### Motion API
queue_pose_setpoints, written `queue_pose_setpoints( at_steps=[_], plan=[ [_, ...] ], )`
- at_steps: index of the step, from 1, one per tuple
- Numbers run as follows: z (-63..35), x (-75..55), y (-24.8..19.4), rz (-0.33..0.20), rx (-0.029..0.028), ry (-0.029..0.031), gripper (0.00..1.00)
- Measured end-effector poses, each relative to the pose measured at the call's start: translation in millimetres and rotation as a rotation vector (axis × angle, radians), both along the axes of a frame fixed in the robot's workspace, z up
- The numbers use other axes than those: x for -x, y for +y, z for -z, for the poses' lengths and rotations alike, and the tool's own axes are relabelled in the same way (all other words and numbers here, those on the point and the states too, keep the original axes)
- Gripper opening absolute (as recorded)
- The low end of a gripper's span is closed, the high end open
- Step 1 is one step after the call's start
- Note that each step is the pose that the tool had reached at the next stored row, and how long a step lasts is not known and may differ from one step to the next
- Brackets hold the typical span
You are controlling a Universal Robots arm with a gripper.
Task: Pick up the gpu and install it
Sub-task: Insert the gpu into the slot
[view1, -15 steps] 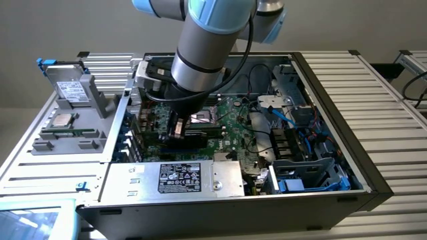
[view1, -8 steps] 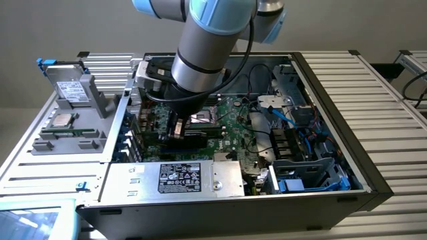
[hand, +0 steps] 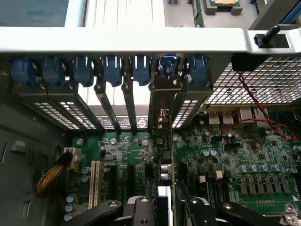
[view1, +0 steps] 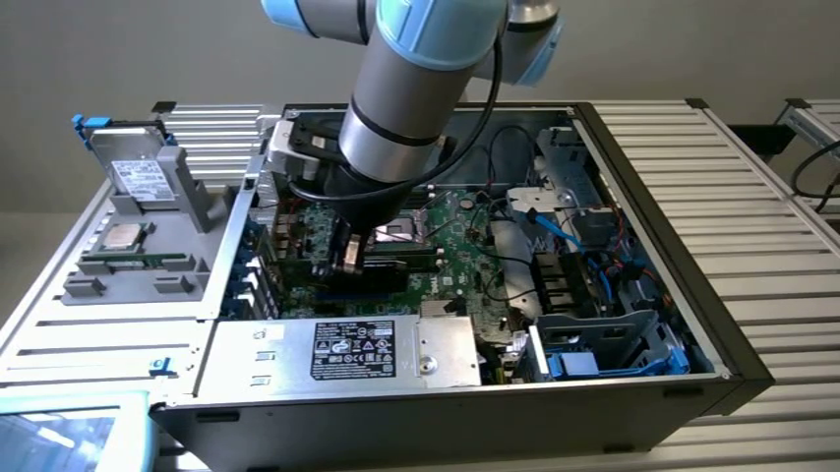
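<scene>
The gpu (hand: 163, 165) appears edge-on in the wrist view, standing upright over the green motherboard (hand: 244, 155). Its silver end bracket (hand: 160, 96) sits in the row of rear slot openings, under a blue clip (hand: 168, 63). My gripper (hand: 165, 206) is shut on the card's upper edge, one black finger (hand: 141, 209) on each side. In the exterior view my gripper (view1: 348, 258) reaches down inside the open computer case (view1: 656, 246), low over the expansion slots at the exterior view's left part of the board. Whether the card's edge is in its slot is hidden.
Red and black wires (hand: 254, 117) cross the board beside the card. A silver power supply (view1: 348, 349) fills the case's near side. A drive cage with blue cables (view1: 604, 339) sits at the exterior view's right. A grey holder with parts (view1: 132, 236) lies outside the case.
</scene>
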State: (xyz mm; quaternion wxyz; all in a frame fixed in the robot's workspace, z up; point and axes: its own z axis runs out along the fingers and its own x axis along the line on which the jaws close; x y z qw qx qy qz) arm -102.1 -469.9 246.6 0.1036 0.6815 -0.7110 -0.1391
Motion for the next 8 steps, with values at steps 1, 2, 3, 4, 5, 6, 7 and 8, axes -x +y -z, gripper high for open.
queue_pose_setpoints(
  at_steps=[1,2,3,4,5,6,7,8],
  plan=[
    [0.0,0.0,0.0,0.000,0.0000,0.0000,0.28],
    [0.0,-0.1,0.0,-0.002,0.0000,0.0000,0.28],
    [0.1,-0.5,0.1,-0.008,-0.0002,0.0000,0.28],
    [0.1,-1.3,0.0,-0.016,-0.0002,0.0001,0.28],
    [0.1,-1.9,-0.1,-0.026,0.0001,0.0003,0.28],
    [0.2,-2.3,-0.1,-0.035,-0.0002,0.0001,0.28],
    [0.3,-2.4,0.0,-0.040,-0.0004,0.0001,0.28],
    [0.2,-2.5,-0.1,-0.042,0.0000,0.0002,0.28]
  ],
)
